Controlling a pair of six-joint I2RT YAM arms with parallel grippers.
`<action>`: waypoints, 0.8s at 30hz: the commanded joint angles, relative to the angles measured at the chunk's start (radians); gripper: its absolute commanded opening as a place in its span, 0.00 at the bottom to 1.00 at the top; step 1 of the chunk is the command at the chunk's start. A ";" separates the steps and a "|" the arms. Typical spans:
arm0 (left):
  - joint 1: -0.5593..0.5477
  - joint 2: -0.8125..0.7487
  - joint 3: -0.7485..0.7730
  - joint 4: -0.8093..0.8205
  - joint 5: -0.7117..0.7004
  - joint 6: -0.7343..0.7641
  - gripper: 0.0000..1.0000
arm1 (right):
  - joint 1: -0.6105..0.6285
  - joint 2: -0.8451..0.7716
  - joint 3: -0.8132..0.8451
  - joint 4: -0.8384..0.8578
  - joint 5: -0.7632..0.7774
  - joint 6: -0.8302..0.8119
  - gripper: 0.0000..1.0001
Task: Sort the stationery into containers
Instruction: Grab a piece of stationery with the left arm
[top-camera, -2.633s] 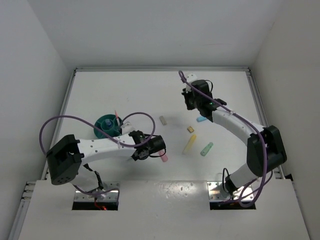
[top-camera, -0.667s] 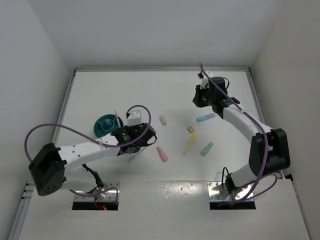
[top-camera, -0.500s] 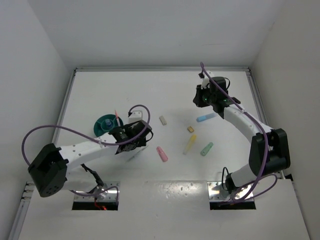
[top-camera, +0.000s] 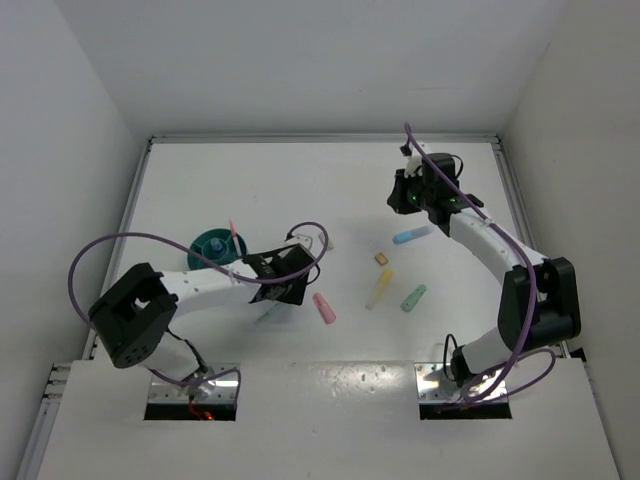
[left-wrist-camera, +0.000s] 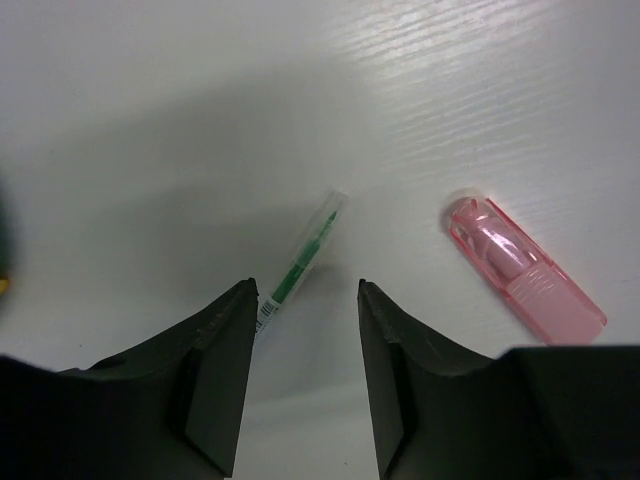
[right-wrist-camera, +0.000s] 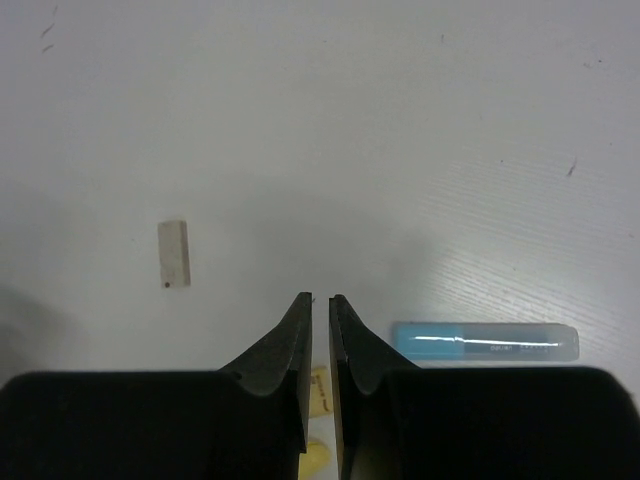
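The thin green pen (left-wrist-camera: 300, 262) lies slantwise mid-frame in the left wrist view, between the spread jaws of the left gripper (left-wrist-camera: 305, 300). Thin and off-square, it might pivot out on closing. The right gripper (right-wrist-camera: 320, 312) has its jaws nearly pressed together, empty.

**A:** Any lettering to call out down there?

**B:** Nothing legible, I'm afraid. In the left wrist view the thin green pen (left-wrist-camera: 300, 262) carries a small white label (left-wrist-camera: 265, 308) at its near end, with dark marks far too tiny to read.

**A:** And the right wrist view?

**B:** The blue marker (right-wrist-camera: 485, 341) shows a faint line of print along its barrel, but it is blurred. I can't make out a single letter.
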 joint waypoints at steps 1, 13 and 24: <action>-0.007 0.027 0.029 0.038 0.034 0.044 0.50 | -0.014 -0.038 0.004 0.019 -0.021 0.016 0.12; 0.012 0.109 0.047 0.038 0.034 0.075 0.42 | -0.024 -0.038 0.004 0.019 -0.039 0.016 0.12; 0.039 0.159 0.047 0.038 0.087 0.095 0.16 | -0.042 -0.038 0.004 0.010 -0.057 0.025 0.12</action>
